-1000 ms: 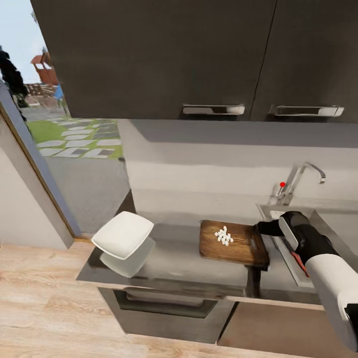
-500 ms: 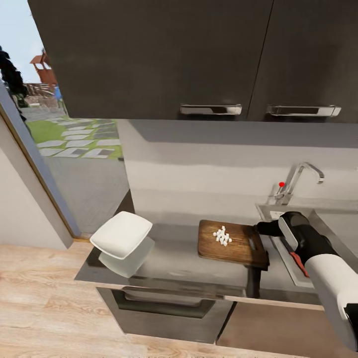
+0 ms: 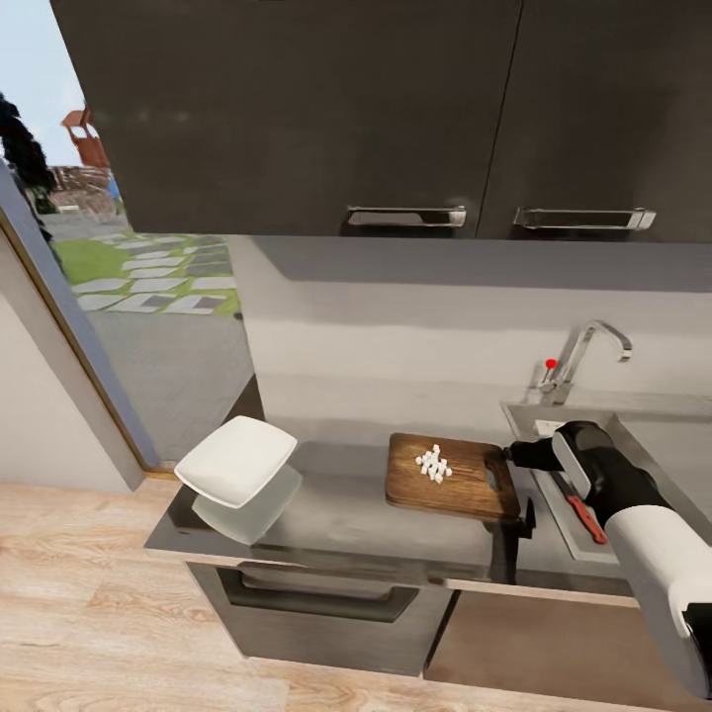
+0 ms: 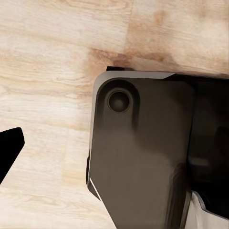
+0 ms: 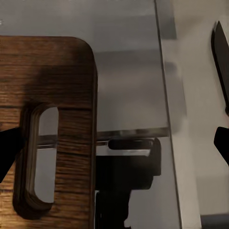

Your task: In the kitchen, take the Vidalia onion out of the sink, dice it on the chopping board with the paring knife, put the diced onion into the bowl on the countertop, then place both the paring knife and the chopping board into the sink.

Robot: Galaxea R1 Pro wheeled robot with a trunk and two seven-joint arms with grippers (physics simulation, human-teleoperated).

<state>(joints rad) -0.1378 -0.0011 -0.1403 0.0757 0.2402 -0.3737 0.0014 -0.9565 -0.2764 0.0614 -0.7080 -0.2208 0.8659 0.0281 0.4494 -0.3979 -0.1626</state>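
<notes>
The brown chopping board (image 3: 465, 487) lies on the grey countertop (image 3: 336, 514), with a small heap of white diced onion (image 3: 432, 465) on it. My right gripper (image 3: 514, 455) hovers open at the board's slotted end. In the right wrist view one fingertip (image 5: 7, 148) is over the board (image 5: 62, 95) beside the handle slot, and the other is over the steel drainboard (image 5: 191, 119). The paring knife (image 3: 578, 504) lies on the drainboard just right of my wrist; its dark blade (image 5: 220, 47) shows. The white bowl (image 3: 235, 460) stands at the counter's left end. My left gripper (image 4: 114, 152) hangs open over the floor.
The sink (image 3: 682, 450) and its chrome faucet (image 3: 583, 356) with a red knob are at the far right. Dark upper cabinets (image 3: 396, 109) hang overhead. A glass door at the left looks onto a garden. Light wood floor (image 3: 89, 603) lies below, and my base (image 4: 143, 157) is under the left wrist.
The whole picture has slid slightly left, so the camera moved. More of the knife's red handle now shows beside my right arm. Board, onion and bowl stay put.
</notes>
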